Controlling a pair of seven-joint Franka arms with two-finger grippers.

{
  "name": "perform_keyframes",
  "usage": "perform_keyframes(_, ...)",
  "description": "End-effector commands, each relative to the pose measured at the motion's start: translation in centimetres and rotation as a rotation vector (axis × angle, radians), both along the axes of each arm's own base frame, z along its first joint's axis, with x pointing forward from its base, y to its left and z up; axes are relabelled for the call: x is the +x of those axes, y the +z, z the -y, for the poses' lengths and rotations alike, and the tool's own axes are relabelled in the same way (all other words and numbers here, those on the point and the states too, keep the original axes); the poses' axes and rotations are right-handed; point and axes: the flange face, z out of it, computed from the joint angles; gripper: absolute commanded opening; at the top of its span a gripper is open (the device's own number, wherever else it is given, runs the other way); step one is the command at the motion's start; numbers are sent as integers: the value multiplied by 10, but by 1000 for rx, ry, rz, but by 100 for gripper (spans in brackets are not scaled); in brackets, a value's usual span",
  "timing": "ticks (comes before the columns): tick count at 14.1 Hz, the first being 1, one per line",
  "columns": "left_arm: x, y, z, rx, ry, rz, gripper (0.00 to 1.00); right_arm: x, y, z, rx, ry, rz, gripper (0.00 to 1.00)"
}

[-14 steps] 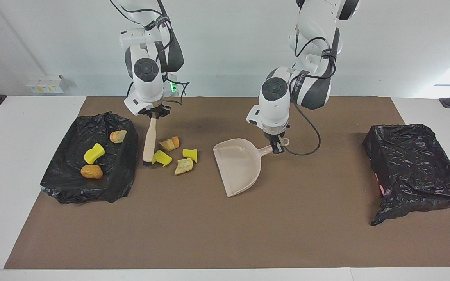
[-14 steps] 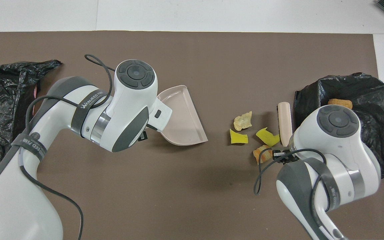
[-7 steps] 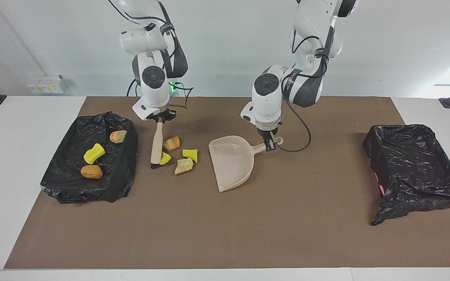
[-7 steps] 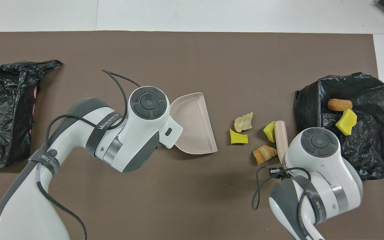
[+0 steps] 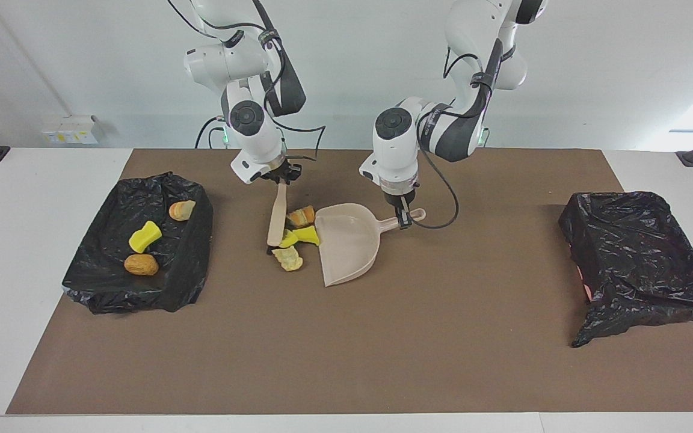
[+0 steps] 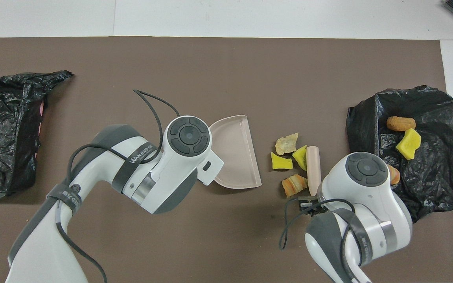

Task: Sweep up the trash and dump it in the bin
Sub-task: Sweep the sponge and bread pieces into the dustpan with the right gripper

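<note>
Several trash lumps lie bunched mid-table: an orange bread chunk (image 5: 301, 215), a yellow sponge (image 5: 307, 236), a yellow-green sponge (image 5: 288, 239) and a tan chunk (image 5: 288, 258). My right gripper (image 5: 280, 180) is shut on the top of the beige brush (image 5: 275, 213), whose head rests against the lumps on the right arm's side. My left gripper (image 5: 405, 218) is shut on the handle of the beige dustpan (image 5: 346, 243), whose open lip touches the lumps from the left arm's side. From overhead the brush (image 6: 313, 165), the dustpan (image 6: 236, 151) and the lumps (image 6: 281, 162) show; the left wrist hides the left gripper.
A black-bag-lined bin (image 5: 190, 264) at the right arm's end holds a yellow sponge (image 5: 144, 236) and two bread chunks (image 5: 141, 264). Another black-bag bin (image 5: 641, 258) stands at the left arm's end. A brown mat (image 5: 443, 349) covers the table.
The brush has swept toward the dustpan, pushing the lumps together. The dustpan has slid toward the lumps until its lip meets them. Both grips are unchanged.
</note>
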Motion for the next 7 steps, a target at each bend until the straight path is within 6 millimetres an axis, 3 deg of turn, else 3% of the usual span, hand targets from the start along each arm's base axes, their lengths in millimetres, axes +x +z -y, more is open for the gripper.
perform_keyframes(1, -26, -11, 10, 11, -65, 1, 0, 10, 6, -30, 99, -50, -38, 0)
perform_keyframes(4, -30, -18, 21, -9, -56, 21, 0, 17, 28, -52, 182, -72, -82, 0)
perform_keyframes(7, -28, -17, 21, -14, -49, 25, 0, 22, 75, -44, 173, -30, -88, 0)
